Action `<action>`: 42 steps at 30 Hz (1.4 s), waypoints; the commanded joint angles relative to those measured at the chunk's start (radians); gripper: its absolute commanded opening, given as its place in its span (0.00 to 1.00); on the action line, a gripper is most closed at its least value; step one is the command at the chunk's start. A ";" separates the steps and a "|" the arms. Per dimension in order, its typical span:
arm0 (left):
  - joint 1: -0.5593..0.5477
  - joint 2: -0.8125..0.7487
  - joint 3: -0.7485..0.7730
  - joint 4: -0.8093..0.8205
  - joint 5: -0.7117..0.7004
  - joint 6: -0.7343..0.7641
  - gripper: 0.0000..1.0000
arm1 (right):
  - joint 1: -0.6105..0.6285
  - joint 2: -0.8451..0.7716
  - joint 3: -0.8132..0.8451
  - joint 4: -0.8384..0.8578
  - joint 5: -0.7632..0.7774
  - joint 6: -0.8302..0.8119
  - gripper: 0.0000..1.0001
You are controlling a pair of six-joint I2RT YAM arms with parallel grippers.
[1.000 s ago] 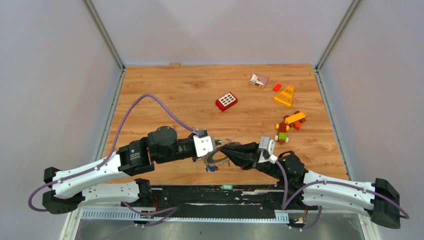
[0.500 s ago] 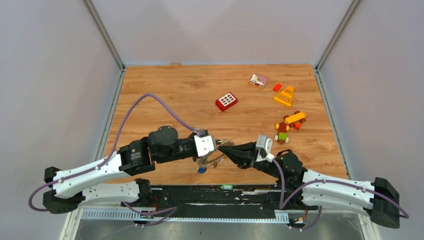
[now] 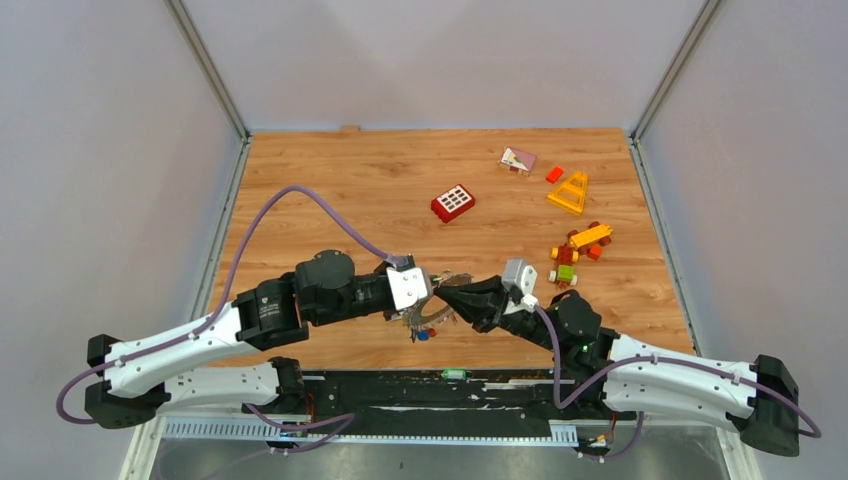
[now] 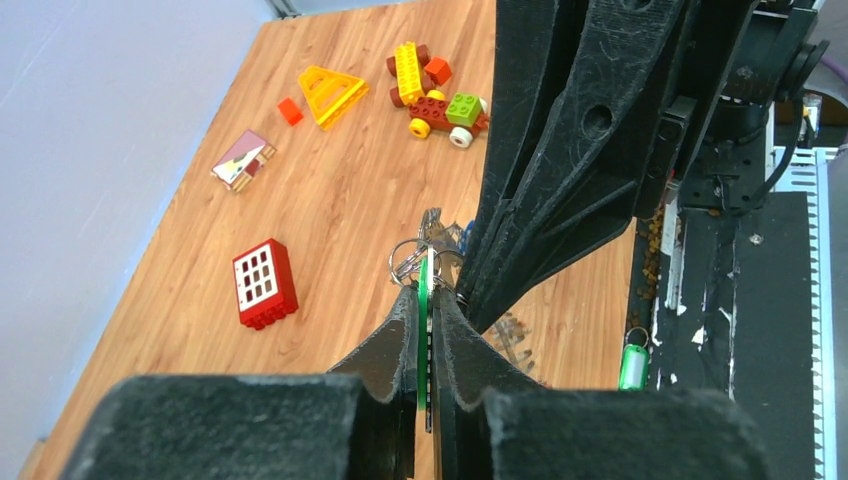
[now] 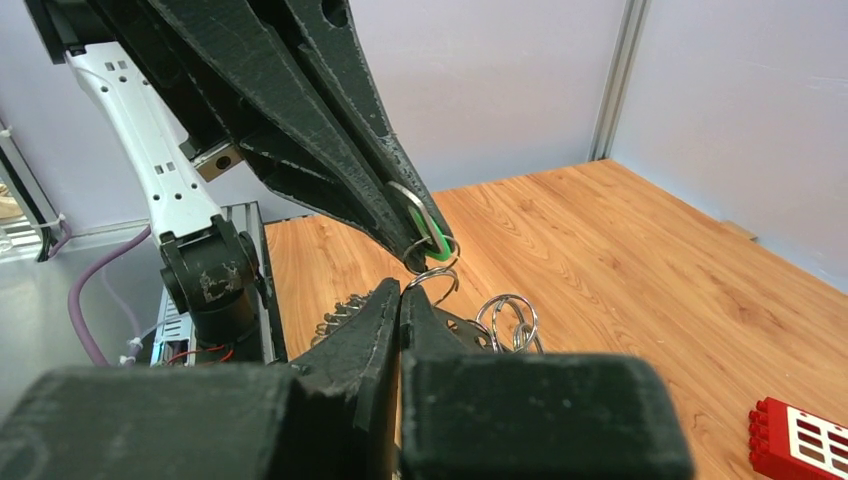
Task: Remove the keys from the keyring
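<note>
Both grippers meet above the near middle of the table. My left gripper [image 3: 435,291] [image 4: 428,292] is shut on a flat green tag [image 4: 423,300] [image 5: 437,246] that carries small silver rings [image 4: 409,262]. The keyring [image 3: 428,317], fringed with silver keys [image 5: 343,312] and a red and a blue head, hangs just below the two grippers. My right gripper [image 3: 444,294] [image 5: 401,288] is shut, its tips pinching a small silver ring [image 5: 433,281] right under the green tag. Further linked rings [image 5: 508,320] hang beside its right finger. The black right fingers [image 4: 560,180] hide most of the keyring in the left wrist view.
A red window brick [image 3: 453,202] lies mid-table. At the far right are a yellow triangle [image 3: 569,192], a small red brick [image 3: 554,174], a pink block [image 3: 518,160] and a brick toy car [image 3: 575,252]. A second green tag [image 3: 454,374] lies on the black base strip.
The right gripper has closed at the left gripper's tips. The hanging keys swung left, then back right. The left gripper stayed shut on the green tag.
</note>
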 commanded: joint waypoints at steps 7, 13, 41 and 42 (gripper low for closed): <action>-0.012 -0.015 0.076 0.071 0.090 -0.032 0.00 | 0.002 0.014 0.063 -0.055 0.109 0.057 0.00; -0.011 -0.008 0.088 0.061 0.139 -0.040 0.00 | 0.001 0.015 0.065 -0.064 0.144 0.052 0.00; -0.011 -0.011 0.170 -0.172 0.101 0.088 0.00 | 0.001 -0.267 0.027 -0.241 -0.219 -0.128 0.32; -0.011 -0.013 0.173 -0.184 0.110 0.096 0.00 | 0.002 -0.284 0.030 -0.258 -0.211 -0.138 0.31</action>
